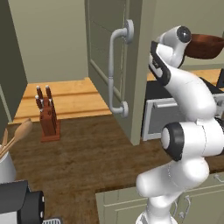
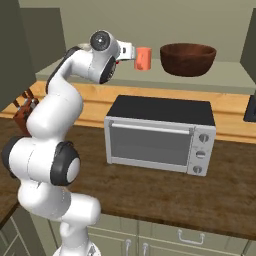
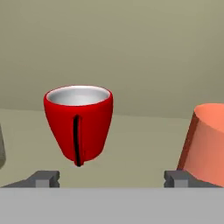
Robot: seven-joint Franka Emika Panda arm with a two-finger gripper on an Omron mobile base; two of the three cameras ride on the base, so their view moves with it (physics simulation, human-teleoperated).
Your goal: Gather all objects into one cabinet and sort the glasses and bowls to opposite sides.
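two cups are showing in the hand view: one bright red cup [image 3: 78,124] standing upright on the pale shelf [image 3: 131,131] straight ahead, and one salmon-orange cup [image 3: 205,140] just to its right, being cut off by the frame edge. in the right base view the salmon-orange cup [image 2: 143,58] is sitting on the shelf [image 2: 225,75] left of the one dark brown bowl [image 2: 188,58], the two close together. in the left base view the bowl [image 1: 205,46] is being half hidden behind the arm. the gripper [image 3: 112,178] is hanging in front of the cups with its jaws standing wide apart and nothing between them; one dark fingertip is lying just beside the orange cup's base, and whether it is touching is hard to tell. a grey sliver at the hand view's left edge is too cut off to name. below the shelf, one toaster oven [image 2: 160,135] is sitting on the wooden tabletop [image 2: 165,200]. the cabinet door [image 1: 116,65] is standing open, one curved handle [image 1: 116,70] on it. farther left, one knife block [image 1: 48,118] is standing.
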